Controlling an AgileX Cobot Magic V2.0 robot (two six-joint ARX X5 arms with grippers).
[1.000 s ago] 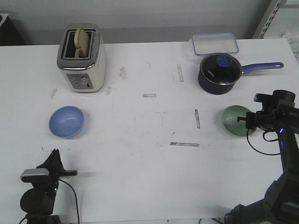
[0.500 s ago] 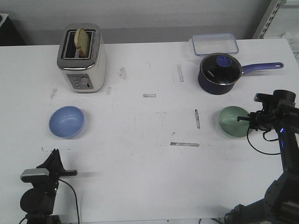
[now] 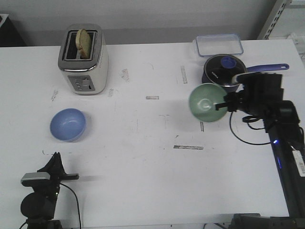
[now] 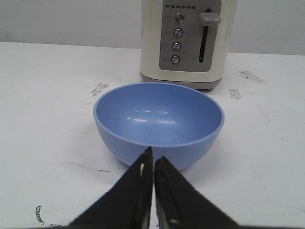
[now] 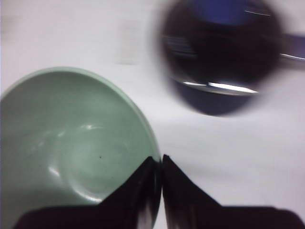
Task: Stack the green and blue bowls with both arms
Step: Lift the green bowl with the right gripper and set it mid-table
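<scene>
The pale green bowl [image 3: 206,102] hangs tilted above the table, its opening turned toward the camera. My right gripper [image 3: 224,106] is shut on its rim, one finger inside and one outside, as the right wrist view shows with the green bowl [image 5: 71,152] beside the right gripper [image 5: 159,160]. The periwinkle blue bowl [image 3: 68,124] rests upright on the table at the left. My left gripper [image 4: 153,155] is shut with nothing in it, its tips just short of the blue bowl [image 4: 158,121]. In the front view the left gripper [image 3: 55,157] sits low near the table's front edge.
A white toaster [image 3: 83,59] holding a slice of bread stands at the back left, behind the blue bowl. A dark blue lidded saucepan [image 3: 224,74] sits just behind the lifted green bowl, with a clear lidded container [image 3: 219,44] farther back. Tape marks dot the table [image 3: 152,157].
My right arm has lifted the green bowl off the table and carried it left and back, toward the saucepan, tipping it toward the camera. The left arm and blue bowl have not moved.
</scene>
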